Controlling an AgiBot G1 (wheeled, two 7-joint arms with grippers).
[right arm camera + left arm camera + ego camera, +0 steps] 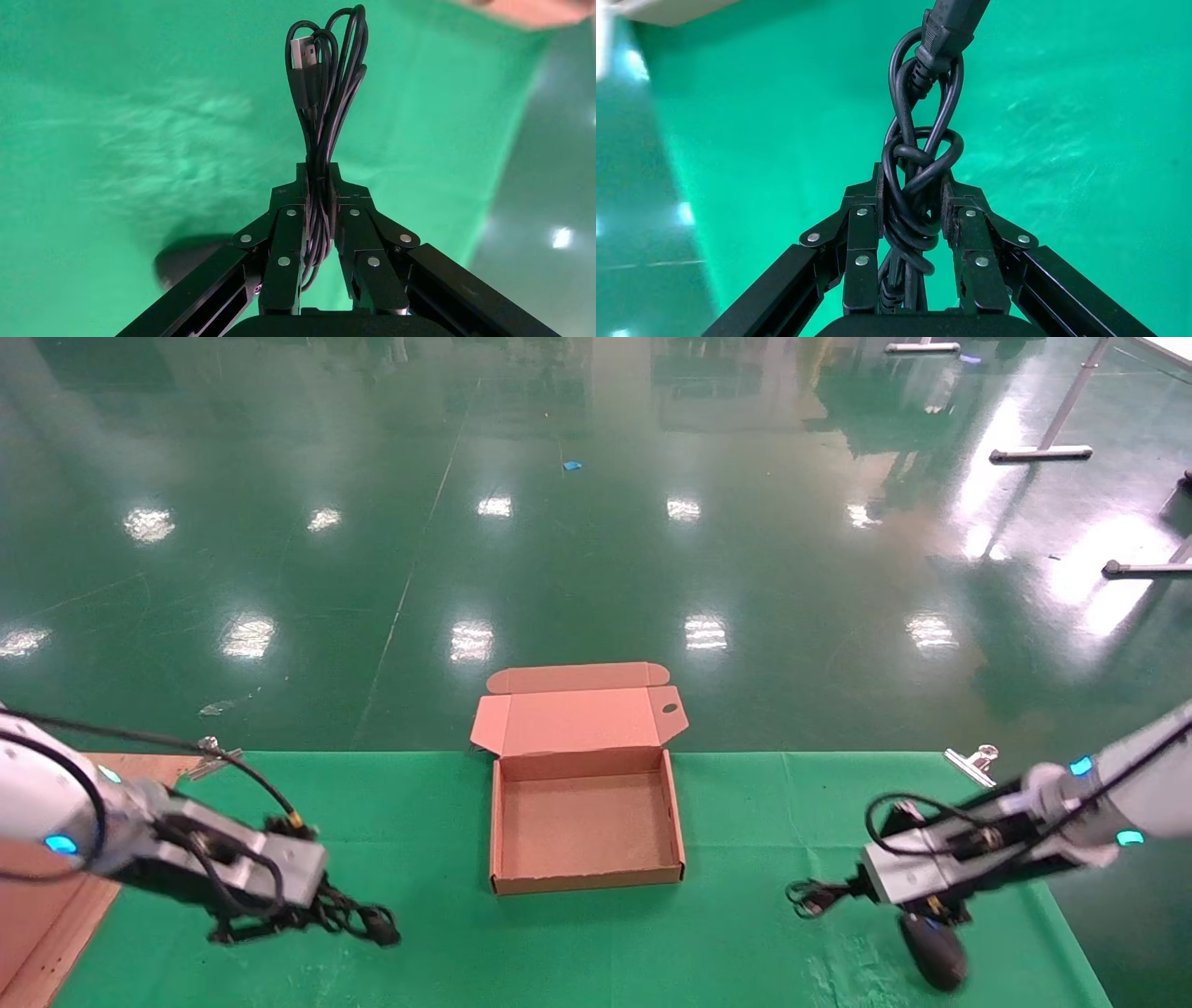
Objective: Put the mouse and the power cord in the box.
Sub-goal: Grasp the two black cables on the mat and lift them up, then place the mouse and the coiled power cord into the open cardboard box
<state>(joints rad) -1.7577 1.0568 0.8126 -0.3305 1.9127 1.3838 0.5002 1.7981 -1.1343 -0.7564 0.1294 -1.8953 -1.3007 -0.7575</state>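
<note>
Left claw (307,919), lower left of the head view, clamped on the bundled black power cord (916,203). Right claw (838,894), lower right, closed on the small black oval mouse's (934,952) coiled cable; the mouse dangles below. Open brown cardboard box (587,882) sits centre on the green bench. Risk: swinging mouse or loose loops snagging the rim

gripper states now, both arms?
Left gripper: shut on the power cord.
Right gripper: shut on the mouse's cable; mouse dangles.
</note>
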